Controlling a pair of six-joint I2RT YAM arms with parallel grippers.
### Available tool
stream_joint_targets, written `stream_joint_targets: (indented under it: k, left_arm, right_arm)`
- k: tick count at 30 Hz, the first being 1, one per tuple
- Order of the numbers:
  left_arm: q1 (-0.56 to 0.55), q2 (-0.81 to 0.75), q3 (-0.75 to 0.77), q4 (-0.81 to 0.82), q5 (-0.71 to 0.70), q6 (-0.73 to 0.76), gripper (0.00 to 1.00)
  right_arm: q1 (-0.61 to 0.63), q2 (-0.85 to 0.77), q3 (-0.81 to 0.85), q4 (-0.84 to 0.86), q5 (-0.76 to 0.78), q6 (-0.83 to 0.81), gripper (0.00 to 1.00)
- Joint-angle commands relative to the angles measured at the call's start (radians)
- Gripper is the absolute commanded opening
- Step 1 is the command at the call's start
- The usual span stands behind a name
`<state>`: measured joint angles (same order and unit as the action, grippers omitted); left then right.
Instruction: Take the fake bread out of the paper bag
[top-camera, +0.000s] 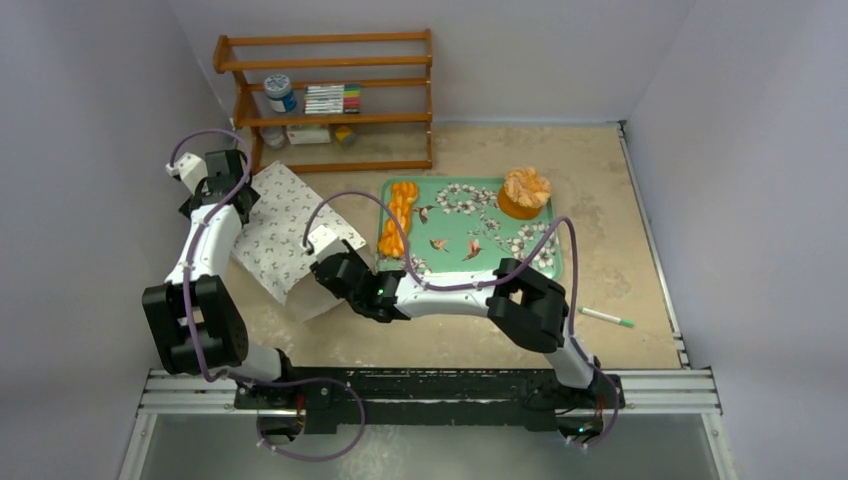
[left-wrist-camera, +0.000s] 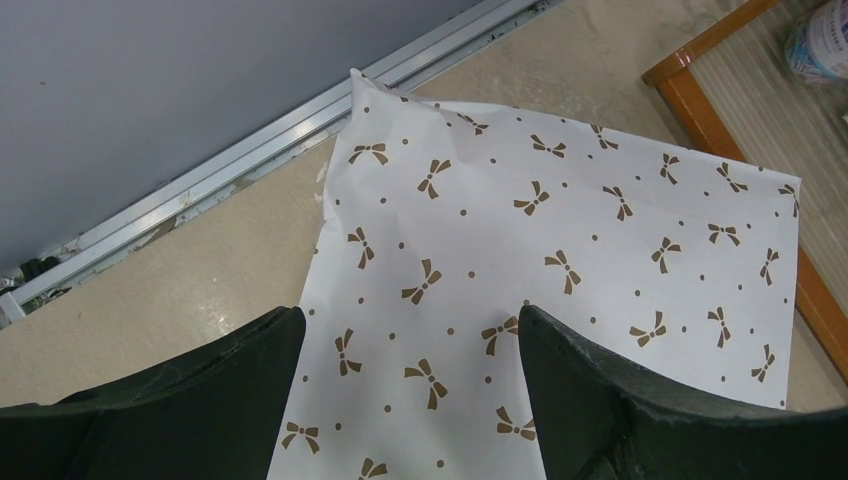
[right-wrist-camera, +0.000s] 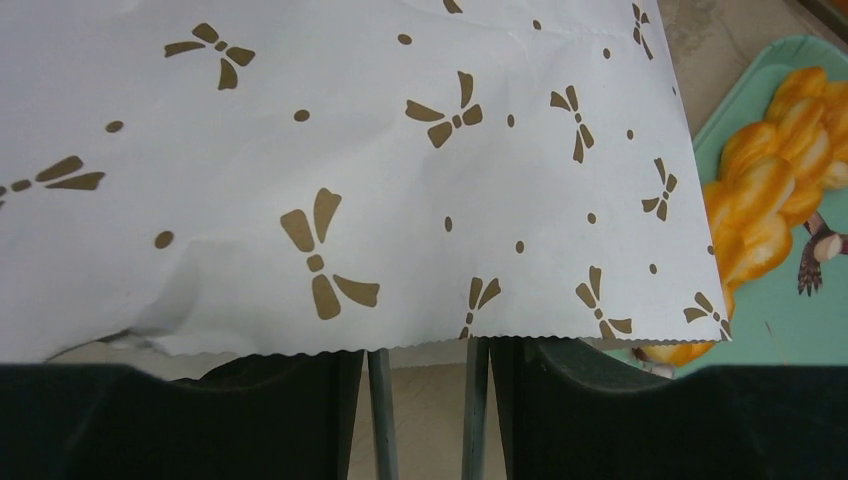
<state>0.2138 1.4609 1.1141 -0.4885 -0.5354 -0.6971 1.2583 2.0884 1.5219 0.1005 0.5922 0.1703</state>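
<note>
Paper bag (top-camera: 280, 225) lies with one edge raised — braided bread (top-camera: 398, 218) on tray (top-camera: 455, 222)

One paper bag (top-camera: 285, 225); two pieces of fake bread (top-camera: 400, 205): one lumpy loaf (top-camera: 394, 238) at the tray's left, one ruffled pastry (top-camera: 525, 188) at its far right; one green floral tray (top-camera: 480, 215); one wooden rack (top-camera: 330, 40), far left, bearing two jars (top-camera: 280, 93), one set of markers (top-camera: 332, 98), one white box (top-camera: 308, 133); one pen (top-camera: 605, 317) on the surface (top-camera: 600, 200), near right; one left end effector (left-wrist-camera: 412, 320); one right end effector (right-wrist-camera: 425, 360).
</note>
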Motion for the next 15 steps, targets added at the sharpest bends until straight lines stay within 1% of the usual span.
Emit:
stream_joint_targets:
  k: [1, 15]
  left_arm:
    - [0.006, 0.004, -0.005, 0.035, -0.015, -0.012, 0.79]
    - [0.007, 0.013, -0.019, 0.047, -0.012, -0.012, 0.78]
  right_arm:
    - [-0.017, -0.013, 0.054, 0.083, 0.030, -0.054, 0.49]
    - [-0.040, 0.032, 0.113, 0.171, -0.122, -0.206, 0.49]
